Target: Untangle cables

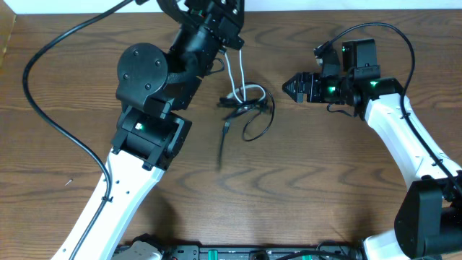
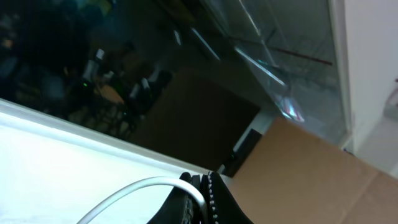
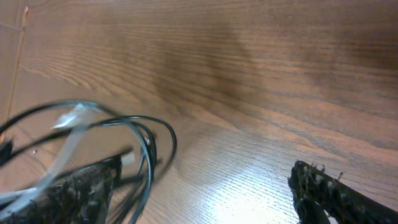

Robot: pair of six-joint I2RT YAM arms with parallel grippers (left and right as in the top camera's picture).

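Overhead: white cable (image 1: 229, 72), long axis near-to-far, in pinch of left pincer (image 1: 229, 43); right pincer (image 1: 287, 85) spread

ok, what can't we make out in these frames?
- Left hand grip: the left wrist view's bottom edge cuts the fingers, and overhead they are beyond the top edge. Where the white cable is pinched is unseen.
- Tangle crossings: too small overhead, blurred in the right wrist view, where the left edge cuts the black cable.
- Plug ends: too small or blurred everywhere.
- One black cable or two: cannot tell.
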